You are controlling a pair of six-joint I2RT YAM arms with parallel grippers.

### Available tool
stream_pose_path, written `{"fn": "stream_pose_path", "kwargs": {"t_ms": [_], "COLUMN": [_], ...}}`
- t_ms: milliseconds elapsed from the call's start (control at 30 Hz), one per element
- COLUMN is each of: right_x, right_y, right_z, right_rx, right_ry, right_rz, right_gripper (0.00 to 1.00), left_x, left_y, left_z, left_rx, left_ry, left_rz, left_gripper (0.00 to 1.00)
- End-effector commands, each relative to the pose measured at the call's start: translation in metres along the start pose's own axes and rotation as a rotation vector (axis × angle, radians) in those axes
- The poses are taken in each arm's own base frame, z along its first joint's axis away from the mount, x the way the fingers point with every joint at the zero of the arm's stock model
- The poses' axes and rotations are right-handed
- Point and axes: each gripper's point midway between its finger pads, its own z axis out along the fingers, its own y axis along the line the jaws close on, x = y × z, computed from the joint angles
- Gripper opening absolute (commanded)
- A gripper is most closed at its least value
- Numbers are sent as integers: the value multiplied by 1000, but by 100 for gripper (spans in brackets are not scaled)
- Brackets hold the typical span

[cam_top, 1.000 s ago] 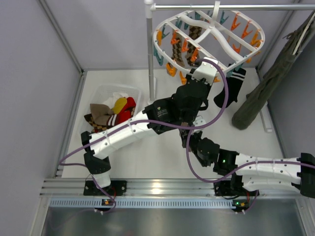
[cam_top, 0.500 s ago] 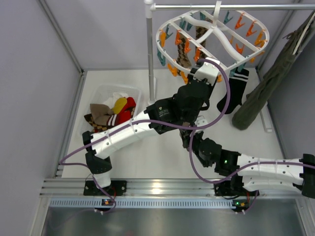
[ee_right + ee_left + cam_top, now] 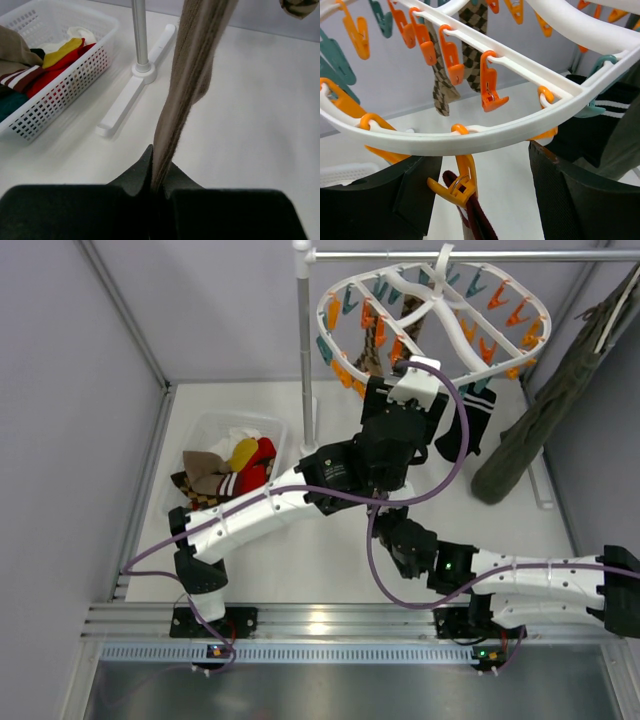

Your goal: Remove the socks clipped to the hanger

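Observation:
The white oval hanger [image 3: 452, 322] hangs from the rail with orange and teal clips. In the left wrist view its rim [image 3: 485, 137] runs just above my left gripper [image 3: 477, 200], which is open. The jaws stand either side of an orange clip [image 3: 462, 186] that pinches a sock's dark-red cuff [image 3: 479, 220]. Two argyle socks [image 3: 442, 85] hang from clips further back, and a black sock with white stripes [image 3: 462, 428] hangs at the right. My right gripper [image 3: 159, 186] is shut on a tan sock [image 3: 192, 75] that runs taut up out of that frame.
A white basket [image 3: 243, 419] holding loose socks stands at the left, also seen as a mesh wall [image 3: 60, 75]. The grey pole [image 3: 305, 335] and its white foot [image 3: 131, 95] stand between basket and hanger. A long olive garment [image 3: 535, 415] hangs at the right.
My left jaws have spread wider around the orange clip. The hanger has swung slightly to the right and levelled. The right gripper has stayed shut on the tan sock.

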Motion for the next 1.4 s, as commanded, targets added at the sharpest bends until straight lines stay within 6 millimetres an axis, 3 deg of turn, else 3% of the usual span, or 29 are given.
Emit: {"fn": "stream_pose_path", "kwargs": {"t_ms": [0,300,500,933,1367], "right_x": [-16,-21,-22,-13,-18], "right_y": [2,7,11,21,31], "right_z": [-1,7,10,20,23], "right_rx": [41,65,66,38,2], "right_ry": [-22,-19,-14,10,9], "right_rz": [6,-49,-71,-103,-108], "right_gripper": [0,0,0,0,0], "left_x": [-20,-17,-14,-22,-15], "left_y": [18,39,48,62,65], "left_z": [-7,-24,-27,-31,-15], "left_rx": [-94,-190,-235,-310,-311], "left_ry": [-46,-35,-27,-24,-16], "left_rz": [-16,23,50,97,115], "left_gripper": [73,74,66,70,66]}}
